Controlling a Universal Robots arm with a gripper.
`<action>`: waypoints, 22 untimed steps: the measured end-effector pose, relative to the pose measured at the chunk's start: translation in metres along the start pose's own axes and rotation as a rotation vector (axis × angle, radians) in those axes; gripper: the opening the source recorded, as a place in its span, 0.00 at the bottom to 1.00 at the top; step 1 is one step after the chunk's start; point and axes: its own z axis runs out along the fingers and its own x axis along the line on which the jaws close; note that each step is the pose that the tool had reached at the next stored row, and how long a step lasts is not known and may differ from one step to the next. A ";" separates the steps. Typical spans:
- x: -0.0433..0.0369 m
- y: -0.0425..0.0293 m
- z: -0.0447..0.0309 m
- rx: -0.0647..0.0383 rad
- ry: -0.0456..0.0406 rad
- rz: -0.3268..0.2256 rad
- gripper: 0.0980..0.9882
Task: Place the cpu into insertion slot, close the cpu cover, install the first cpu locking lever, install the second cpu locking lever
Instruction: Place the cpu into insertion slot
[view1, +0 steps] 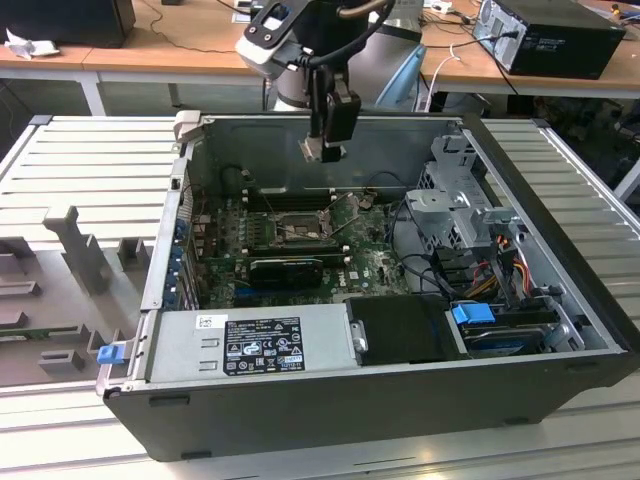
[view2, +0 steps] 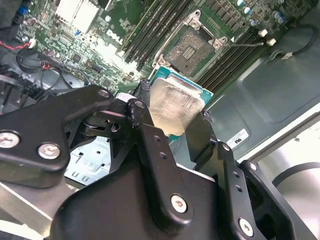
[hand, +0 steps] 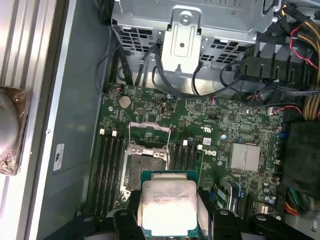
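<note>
My gripper (view1: 318, 150) hangs above the open computer case, shut on the cpu (view1: 312, 151). The cpu (hand: 167, 205) is a flat square chip with a dull silver face and a green edge, clamped between the two black fingers (hand: 131, 212) in both wrist views. The insertion slot (hand: 142, 167) lies bare on the green board just beyond the chip, with its dark contact field showing (view2: 192, 47). The cpu cover (hand: 149, 128) stands swung open at the socket's far edge. In the exterior view the socket (view1: 290, 228) sits well below the gripper, slightly towards the exterior view's left.
Long black memory slots (hand: 107, 170) flank the socket on both sides. A metal drive cage (view1: 450, 200) with cables fills the case's right end, and a power supply (view1: 255, 345) lies along the front. A finned heat sink (hand: 245, 156) sits on the board. Grey fixtures (view1: 80, 250) stand outside the case.
</note>
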 end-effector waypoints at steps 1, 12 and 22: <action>0.0000 0.0000 0.0006 0.000 -0.0003 0.004 0.48; -0.0004 -0.0009 0.0137 0.014 -0.0001 0.034 0.48; -0.0003 -0.0014 0.0254 0.021 -0.0015 0.078 0.48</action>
